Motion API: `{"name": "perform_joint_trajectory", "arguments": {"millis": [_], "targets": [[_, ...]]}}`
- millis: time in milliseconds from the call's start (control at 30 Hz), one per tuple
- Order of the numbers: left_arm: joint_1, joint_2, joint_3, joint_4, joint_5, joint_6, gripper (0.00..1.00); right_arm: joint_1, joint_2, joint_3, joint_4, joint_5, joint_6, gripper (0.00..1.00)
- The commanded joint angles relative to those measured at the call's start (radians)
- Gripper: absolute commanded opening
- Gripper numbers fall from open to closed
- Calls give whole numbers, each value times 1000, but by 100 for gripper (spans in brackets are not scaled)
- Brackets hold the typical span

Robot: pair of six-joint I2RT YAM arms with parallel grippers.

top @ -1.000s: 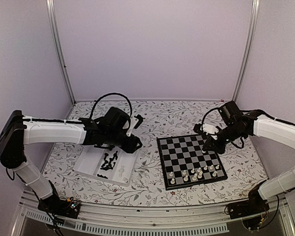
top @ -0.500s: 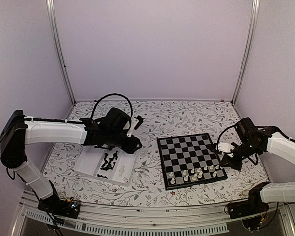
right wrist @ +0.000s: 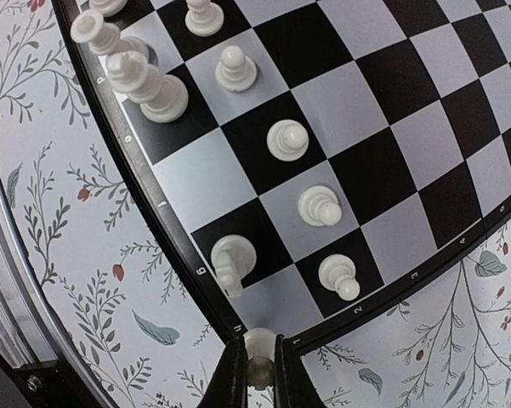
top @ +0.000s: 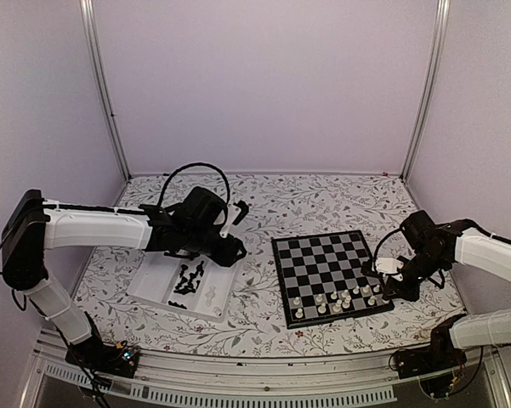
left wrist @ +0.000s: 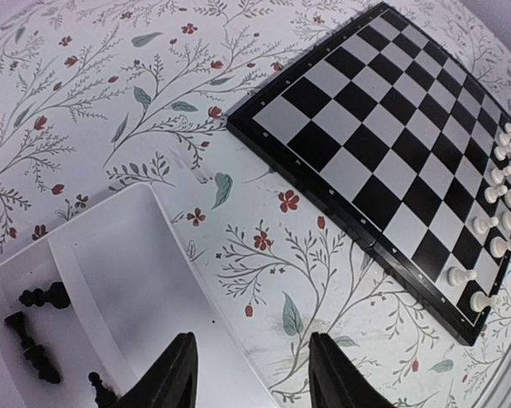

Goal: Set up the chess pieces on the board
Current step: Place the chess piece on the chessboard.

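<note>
One white piece (right wrist: 258, 347) pinched in right gripper (right wrist: 257, 374), jaws nearly closed around it, over corner edge of board (right wrist: 383, 161). Risk: descent clips neighbouring piece (right wrist: 229, 259) (squares cramped), toppling it. Left gripper (left wrist: 253, 378) half open, empty, above tray (left wrist: 119, 272) holding black pieces (left wrist: 34, 297). Only right wrist view reveals grasp; top view too coarse.

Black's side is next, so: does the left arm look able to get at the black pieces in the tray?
Probably yes: the left gripper hangs open over the edge of the tray, and the black pieces lie uncovered close beside it, nothing between.
</note>
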Motion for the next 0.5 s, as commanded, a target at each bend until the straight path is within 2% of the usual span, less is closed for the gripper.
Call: {"name": "perform_joint_trajectory", "arguments": {"millis": [0, 467], "targets": [[2, 1, 8, -4, 1, -8, 47, -1, 34, -7, 46, -36, -13, 8], [2, 16, 4, 3, 8, -9, 47, -2, 74, -18, 89, -43, -12, 14]]}}
